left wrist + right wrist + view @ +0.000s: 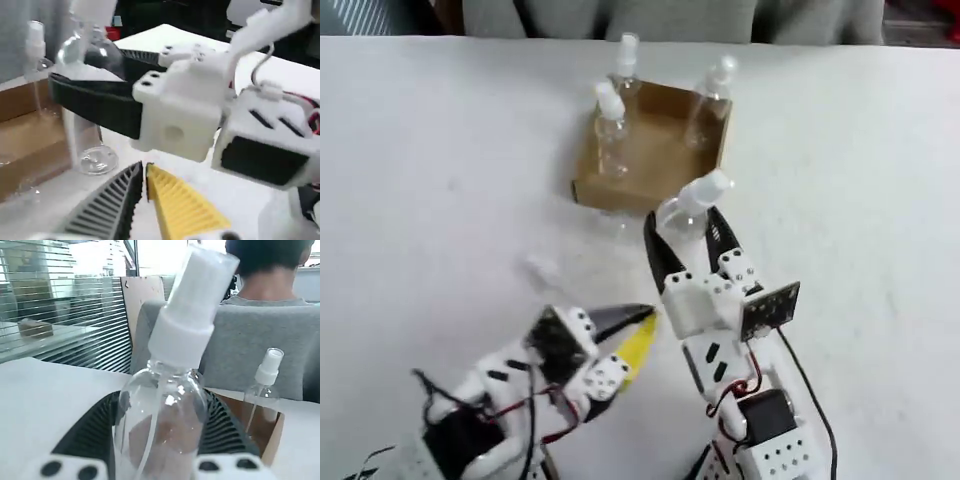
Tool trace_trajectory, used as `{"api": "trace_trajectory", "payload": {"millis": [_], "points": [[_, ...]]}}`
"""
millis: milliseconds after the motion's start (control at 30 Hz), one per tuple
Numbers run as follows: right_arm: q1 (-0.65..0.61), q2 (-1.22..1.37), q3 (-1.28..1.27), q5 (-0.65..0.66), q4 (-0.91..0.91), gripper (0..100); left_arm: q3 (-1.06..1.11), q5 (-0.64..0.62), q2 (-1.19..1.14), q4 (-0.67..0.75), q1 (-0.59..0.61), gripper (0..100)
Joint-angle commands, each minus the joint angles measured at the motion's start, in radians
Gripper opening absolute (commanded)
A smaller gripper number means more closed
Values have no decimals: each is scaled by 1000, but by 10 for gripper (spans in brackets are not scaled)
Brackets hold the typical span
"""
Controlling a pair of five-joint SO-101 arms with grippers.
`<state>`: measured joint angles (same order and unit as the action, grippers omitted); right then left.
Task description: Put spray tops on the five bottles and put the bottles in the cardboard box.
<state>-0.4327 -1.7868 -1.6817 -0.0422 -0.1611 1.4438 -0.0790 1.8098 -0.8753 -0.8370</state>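
Right gripper [685,224]: clamped on capped bottle [696,203], just beside near wall of cardboard box [588,188].
Left gripper [648,318]: closed, empty. Hazard: bottle base catching the wall and tipping, or knocking boxed bottles [611,135].

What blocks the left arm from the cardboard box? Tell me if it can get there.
Likely yes. The left gripper, jaws shut, has a clear, topless bottle between it and the cardboard box's near wall; the right gripper, holding a spray bottle, crowds only the right corner.
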Motion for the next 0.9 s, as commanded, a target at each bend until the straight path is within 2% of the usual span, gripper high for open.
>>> {"api": "trace_trajectory", "payload": {"millis": [0,100,233,367,733,867], "points": [[2,-13,9,-40,25,15,121,14,10,196,-28,23],[2,-13,9,-60,21,15,204,17,10,307,-28,23],[-24,-13,9,-64,16,15,224,17,7,330,-19,23],[-82,-15,9,-63,-25,15,249,15,7,377,58,23],[-93,-15,9,-61,-30,15,247,15,4,381,77,23],[-87,-15,9,-61,-30,15,245,15,4,384,139,23]]}}
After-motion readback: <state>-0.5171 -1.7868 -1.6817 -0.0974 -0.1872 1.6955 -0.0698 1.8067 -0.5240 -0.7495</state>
